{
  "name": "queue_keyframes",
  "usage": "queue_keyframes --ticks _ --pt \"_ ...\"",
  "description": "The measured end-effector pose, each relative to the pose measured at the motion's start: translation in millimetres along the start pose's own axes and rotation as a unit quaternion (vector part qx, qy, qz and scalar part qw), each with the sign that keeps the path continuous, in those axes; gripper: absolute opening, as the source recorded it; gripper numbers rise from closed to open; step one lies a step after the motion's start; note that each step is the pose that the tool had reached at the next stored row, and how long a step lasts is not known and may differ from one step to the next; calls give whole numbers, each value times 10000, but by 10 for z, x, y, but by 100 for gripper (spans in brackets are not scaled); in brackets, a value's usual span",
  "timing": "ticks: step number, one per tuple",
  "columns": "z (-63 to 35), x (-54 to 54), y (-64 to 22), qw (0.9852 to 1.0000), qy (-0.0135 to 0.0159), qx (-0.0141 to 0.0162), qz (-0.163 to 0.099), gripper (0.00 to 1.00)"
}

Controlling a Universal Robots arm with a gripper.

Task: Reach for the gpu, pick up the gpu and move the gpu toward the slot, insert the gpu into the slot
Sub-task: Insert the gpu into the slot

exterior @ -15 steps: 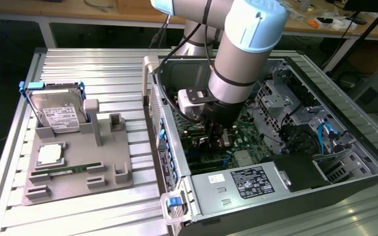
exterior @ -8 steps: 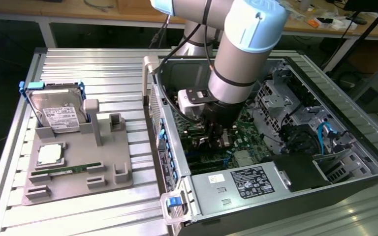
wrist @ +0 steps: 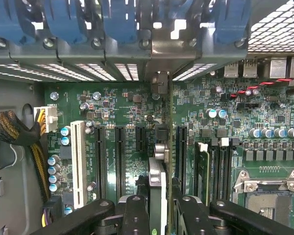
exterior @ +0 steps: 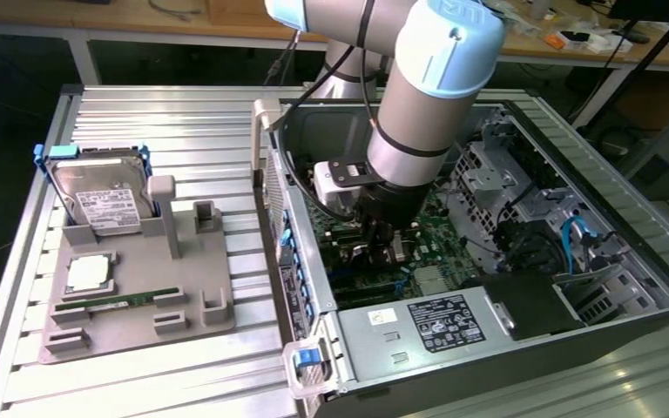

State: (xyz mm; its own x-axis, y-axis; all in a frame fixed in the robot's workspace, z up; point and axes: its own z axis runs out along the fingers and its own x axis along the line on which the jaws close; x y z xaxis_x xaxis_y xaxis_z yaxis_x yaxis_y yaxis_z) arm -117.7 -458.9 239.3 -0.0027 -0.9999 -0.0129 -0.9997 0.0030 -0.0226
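Card held edge-on over the motherboard — insertion step in hand.

In the wrist view the gripper (wrist: 160, 208), at lower centre of the frame, has its fingers (wrist: 135, 215) clenched on the gpu (wrist: 157, 188), which runs as a thin upright strip from lower centre up toward the rear bracket wall (wrist: 159, 49). The card sits among the black slots (wrist: 119, 156), just beside the one right of centre; whether it is seated I cannot tell. In the exterior view the arm (exterior: 422, 113) reaches down into the open computer case (exterior: 613, 200) at centre frame. Judgement: the next move calls for keeping the card's edge square to the slot and its end bracket lined up with the rear opening. Writing — the white labels on the hard drive (exterior: 102, 205) and power supply (exterior: 410, 335) are too small to read.
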Motion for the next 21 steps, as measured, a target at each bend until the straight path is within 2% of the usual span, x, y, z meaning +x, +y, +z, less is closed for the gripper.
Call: queue_keyframes --ticks 21 --pt "0 0 0 10000 0 0 0 27"
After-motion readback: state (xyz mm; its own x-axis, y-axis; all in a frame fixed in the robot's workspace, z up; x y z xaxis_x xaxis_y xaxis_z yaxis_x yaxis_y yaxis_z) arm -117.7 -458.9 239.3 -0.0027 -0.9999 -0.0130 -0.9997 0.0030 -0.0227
